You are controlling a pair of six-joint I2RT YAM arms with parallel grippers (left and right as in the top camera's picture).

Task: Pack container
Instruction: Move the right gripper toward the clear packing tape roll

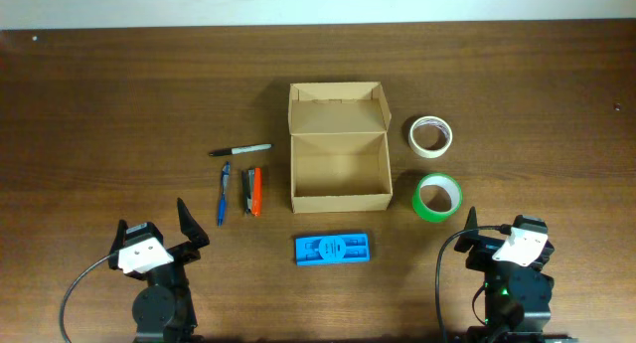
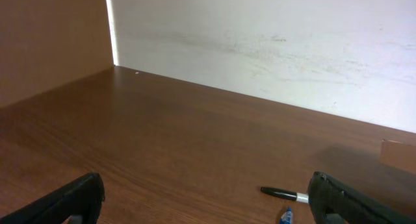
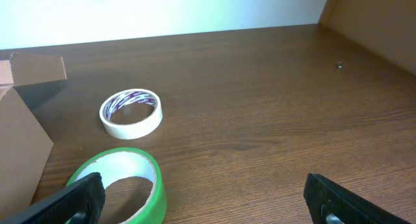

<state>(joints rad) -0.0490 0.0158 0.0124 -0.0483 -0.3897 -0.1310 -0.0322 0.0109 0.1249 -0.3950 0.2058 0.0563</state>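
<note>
The container (image 1: 338, 202), a tan cardboard box, stands at mid-table with its flap lid open toward the back and nothing inside. My left gripper (image 1: 154, 224) rests open at the front left. In the left wrist view this gripper (image 2: 208, 208) holds nothing, and a black marker (image 2: 283, 194) lies ahead by its right finger. My right gripper (image 1: 495, 229) sits open at the front right. Seen from the right wrist, that gripper (image 3: 201, 201) is empty, with the green tape roll (image 3: 159, 185) just beside its left finger. A corner of the container (image 3: 19, 146) shows at the left edge.
Left of the box lie a black marker (image 1: 240, 150), a blue pen (image 1: 224, 192) and a black and orange stapler (image 1: 252, 190). A flat blue case (image 1: 332, 249) lies in front of the box. A white tape roll (image 1: 415, 134) and a green tape roll (image 1: 421, 210) sit to its right.
</note>
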